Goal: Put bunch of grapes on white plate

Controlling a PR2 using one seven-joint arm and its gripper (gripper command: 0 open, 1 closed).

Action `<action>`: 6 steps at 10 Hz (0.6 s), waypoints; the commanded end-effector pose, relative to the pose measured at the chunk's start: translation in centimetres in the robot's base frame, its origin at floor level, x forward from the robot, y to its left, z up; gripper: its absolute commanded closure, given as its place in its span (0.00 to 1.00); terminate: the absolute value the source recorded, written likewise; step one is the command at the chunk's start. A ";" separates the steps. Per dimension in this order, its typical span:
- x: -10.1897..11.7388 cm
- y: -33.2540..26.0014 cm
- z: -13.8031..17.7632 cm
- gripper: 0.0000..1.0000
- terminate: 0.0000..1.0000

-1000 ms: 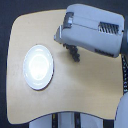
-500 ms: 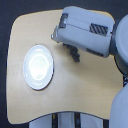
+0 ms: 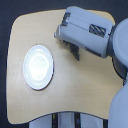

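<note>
1. White plate (image 3: 38, 67) lies bare at nine o'clock on the wooden table (image 3: 75, 95); probably left clear to receive the fruit
2. Gripper (image 3: 75, 51) hangs at one o'clock, well apart from the plate; a dark shape beneath may be the bunch of grapes; I cannot tell whether the claw is clamped
3. No readable writing

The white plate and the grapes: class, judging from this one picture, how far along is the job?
Done: nothing yet shows as finished; the white plate sits bare on the table, with no grapes on it. In hand: the gripper is down over a dark shape by the table's far side, well toward the exterior view's right of the plate. That may be the grapes, but it is too blurred to tell. Left: carrying them to the plate and releasing.
</note>
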 end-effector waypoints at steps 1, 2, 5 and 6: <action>0.4 -0.2 -1.8 0.00 0.00; 0.4 -0.3 -1.5 0.00 0.00; 1.0 -0.4 -0.9 1.00 0.00; 1.1 -0.7 -0.6 1.00 0.00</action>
